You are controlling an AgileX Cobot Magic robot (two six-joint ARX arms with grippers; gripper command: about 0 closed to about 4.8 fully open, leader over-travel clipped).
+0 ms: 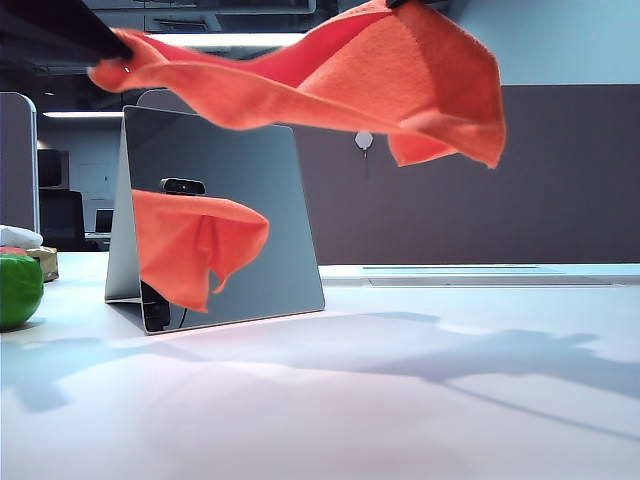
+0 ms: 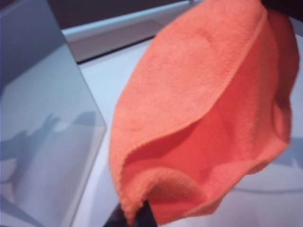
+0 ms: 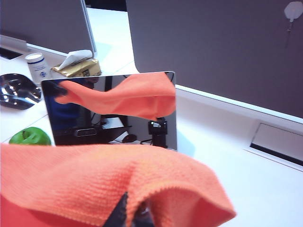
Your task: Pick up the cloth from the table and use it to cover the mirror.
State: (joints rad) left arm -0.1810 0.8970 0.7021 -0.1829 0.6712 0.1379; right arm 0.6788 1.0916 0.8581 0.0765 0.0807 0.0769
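Observation:
The orange cloth (image 1: 380, 80) hangs stretched in the air between both grippers, above and partly to the right of the mirror (image 1: 230, 220). The mirror stands upright on the white table (image 1: 420, 400) and reflects the cloth. My left gripper (image 1: 120, 48) is shut on the cloth's left corner, just above the mirror's top left. In the left wrist view the cloth (image 2: 208, 109) drapes from that gripper (image 2: 135, 215) beside the mirror (image 2: 42, 142). At the upper frame edge, my right gripper (image 1: 400, 3) is shut on the other corner. The right wrist view shows this gripper (image 3: 132, 215) pinching the cloth (image 3: 94, 179) in front of the mirror (image 3: 71, 123).
A green round object (image 1: 18, 290) lies on the table left of the mirror. Behind it are a tissue pack (image 3: 75, 64), a white jar (image 3: 37, 66) and a metal bowl (image 3: 14, 90). A dark partition wall (image 1: 500, 180) runs along the table's far edge.

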